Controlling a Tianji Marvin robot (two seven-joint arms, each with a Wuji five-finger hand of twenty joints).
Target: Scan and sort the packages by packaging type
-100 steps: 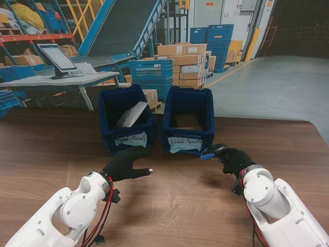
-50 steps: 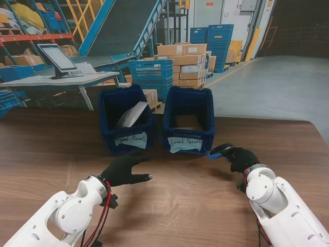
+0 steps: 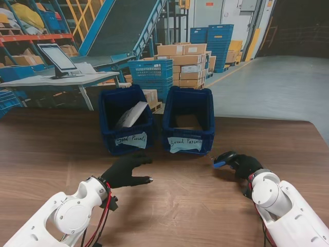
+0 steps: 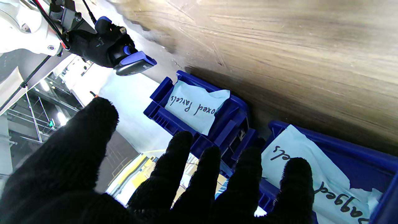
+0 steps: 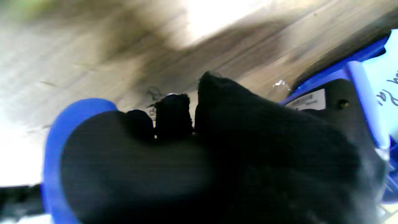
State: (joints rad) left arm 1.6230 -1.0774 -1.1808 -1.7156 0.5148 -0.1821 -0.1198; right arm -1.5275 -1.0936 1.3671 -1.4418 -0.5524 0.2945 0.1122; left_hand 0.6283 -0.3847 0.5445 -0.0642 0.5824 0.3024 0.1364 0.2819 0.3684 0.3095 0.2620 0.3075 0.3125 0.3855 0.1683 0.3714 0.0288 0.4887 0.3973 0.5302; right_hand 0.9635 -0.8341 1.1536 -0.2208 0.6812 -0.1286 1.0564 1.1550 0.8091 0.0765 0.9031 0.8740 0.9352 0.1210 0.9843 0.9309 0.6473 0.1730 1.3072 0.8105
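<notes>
Scanner [image 3: 222,159] is gripped in the right hand [image 3: 242,164], just off the near right corner of the boxed-parcels bin [image 3: 188,121]. A white bagged parcel [image 3: 132,114] is seen leaning inside the bagged-parcels bin [image 3: 125,121]. The left hand [image 3: 125,170] is held over the wooden surface [image 3: 180,206], fingers [image 4: 183,161] spread, nothing grasped.

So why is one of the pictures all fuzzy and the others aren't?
The right wrist view is smeared: the right hand fills it, too close to focus, with white glare at the edges. The left wrist view is sharp enough to read the bin label. The stand view is clear, with soft shadows beside the left hand.
</notes>
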